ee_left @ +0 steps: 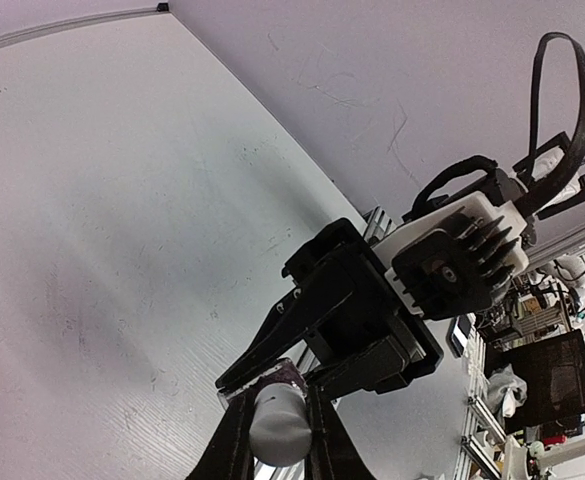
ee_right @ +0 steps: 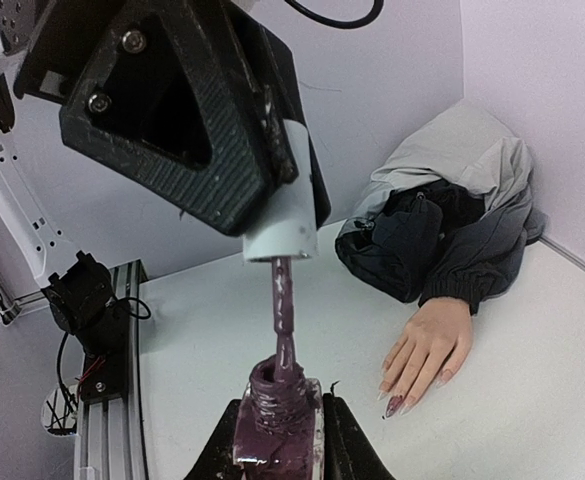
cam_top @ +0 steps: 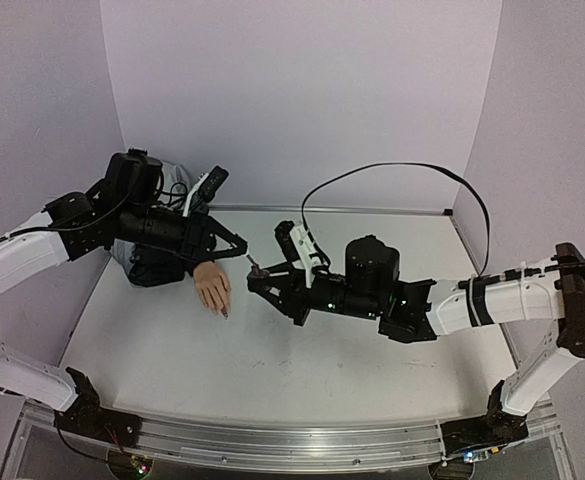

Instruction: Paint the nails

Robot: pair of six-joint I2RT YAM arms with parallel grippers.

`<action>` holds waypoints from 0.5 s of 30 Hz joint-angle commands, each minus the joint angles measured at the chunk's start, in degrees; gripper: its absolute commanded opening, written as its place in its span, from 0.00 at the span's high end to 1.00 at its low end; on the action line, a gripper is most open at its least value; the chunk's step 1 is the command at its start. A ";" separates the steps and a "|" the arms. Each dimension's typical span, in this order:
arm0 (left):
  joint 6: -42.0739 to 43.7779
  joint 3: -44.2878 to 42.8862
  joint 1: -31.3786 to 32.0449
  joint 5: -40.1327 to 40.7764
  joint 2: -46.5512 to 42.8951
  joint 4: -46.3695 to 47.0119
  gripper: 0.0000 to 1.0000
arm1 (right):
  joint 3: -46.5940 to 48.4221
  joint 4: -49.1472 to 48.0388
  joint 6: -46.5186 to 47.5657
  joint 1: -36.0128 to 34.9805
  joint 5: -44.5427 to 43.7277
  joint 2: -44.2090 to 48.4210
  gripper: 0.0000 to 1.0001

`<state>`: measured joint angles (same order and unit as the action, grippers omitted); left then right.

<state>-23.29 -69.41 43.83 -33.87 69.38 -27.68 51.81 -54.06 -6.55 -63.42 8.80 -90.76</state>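
Observation:
The peach mannequin hand point(cam_top: 214, 288) lies flat on the table with its black sleeve point(ee_right: 442, 230) behind it. Its nails point(ee_right: 404, 398) point toward the near edge; one nail point(ee_right: 394, 405) is dark purple, the others look bare. My right gripper point(ee_right: 280, 440) is shut on an open bottle of purple polish point(ee_right: 277, 425), just right of the hand. My left gripper point(ee_left: 277, 412) is shut on the white cap point(ee_right: 282, 225). The cap's brush stem point(ee_right: 284, 310) reaches down into the bottle's neck. In the top view the left gripper point(cam_top: 244, 250) and right gripper point(cam_top: 255, 272) meet beside the fingers.
A grey and black jacket point(cam_top: 157, 235) is bunched in the back left corner behind the hand. Purple walls close the table at the back and both sides. A black cable point(cam_top: 392, 170) arcs above the right arm. A metal rail point(cam_top: 272, 440) runs along the near edge.

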 commanded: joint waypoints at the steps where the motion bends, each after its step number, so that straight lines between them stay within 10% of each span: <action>1: 1.40 -0.66 0.27 0.09 0.25 -0.71 1.00 | 2.55 -5.34 1.01 -0.32 -0.83 1.01 1.00; 15: 2.02 -1.08 0.29 -0.15 1.27 -1.66 1.00 | 3.05 -5.54 1.78 -0.34 -1.01 0.98 1.00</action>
<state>-22.44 -69.38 43.83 -33.85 70.17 -28.64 51.81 -54.39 -5.69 -63.42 8.10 -90.76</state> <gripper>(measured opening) 0.148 0.216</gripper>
